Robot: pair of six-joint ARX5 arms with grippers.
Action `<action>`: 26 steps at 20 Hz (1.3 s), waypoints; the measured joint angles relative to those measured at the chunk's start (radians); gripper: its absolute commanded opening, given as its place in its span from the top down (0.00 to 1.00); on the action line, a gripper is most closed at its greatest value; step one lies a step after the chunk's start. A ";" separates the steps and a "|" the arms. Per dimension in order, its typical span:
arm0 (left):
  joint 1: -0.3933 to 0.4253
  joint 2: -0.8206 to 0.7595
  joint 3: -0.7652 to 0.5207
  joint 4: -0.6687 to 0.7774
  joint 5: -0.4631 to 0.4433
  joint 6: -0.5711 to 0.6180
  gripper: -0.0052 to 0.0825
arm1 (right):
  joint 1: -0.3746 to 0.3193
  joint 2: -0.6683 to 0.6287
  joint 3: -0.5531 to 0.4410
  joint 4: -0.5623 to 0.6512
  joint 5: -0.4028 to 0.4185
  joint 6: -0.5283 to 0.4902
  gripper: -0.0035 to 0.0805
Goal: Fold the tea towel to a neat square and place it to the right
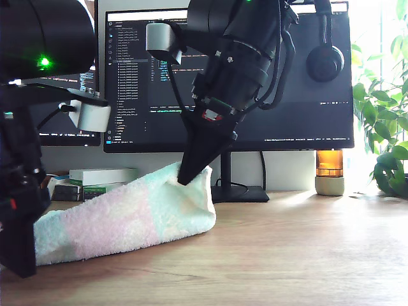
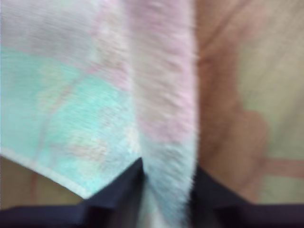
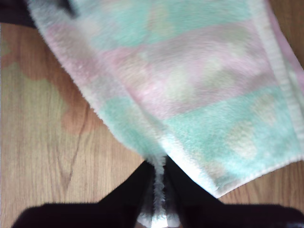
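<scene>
The tea towel [image 1: 127,217], fluffy with pale mint, pinkish and white checks, is held stretched above the bench [image 1: 287,255] towards the exterior view's left, running straight, and appears to touch the wood. In the first wrist view the first tool [image 2: 166,171] is seen clamped on a thick fold of the towel [image 2: 71,109]; in the second wrist view the second tool [image 3: 159,164] is pinched tight on a thin edge of it [image 3: 190,95]. Which of the two arms in the exterior view is which cannot be told. The central arm [image 1: 236,64] grips the towel's raised end, while the side arm [image 1: 19,210] stands at the low end by the exterior view's left edge. Behind the towel lie white and green boxes [image 1: 102,178]. Further back stands a monitor [image 1: 287,83] on its stand [image 1: 233,191], with headphones [image 1: 325,60] hung on it. An amber jar [image 1: 329,172] and a leafy plant [image 1: 382,127] stand at the exterior view's right, well apart from the towel.
</scene>
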 measured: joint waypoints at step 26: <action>0.021 -0.011 0.129 -0.221 0.797 -0.004 0.97 | -0.056 0.000 0.000 -0.239 -0.002 0.032 0.97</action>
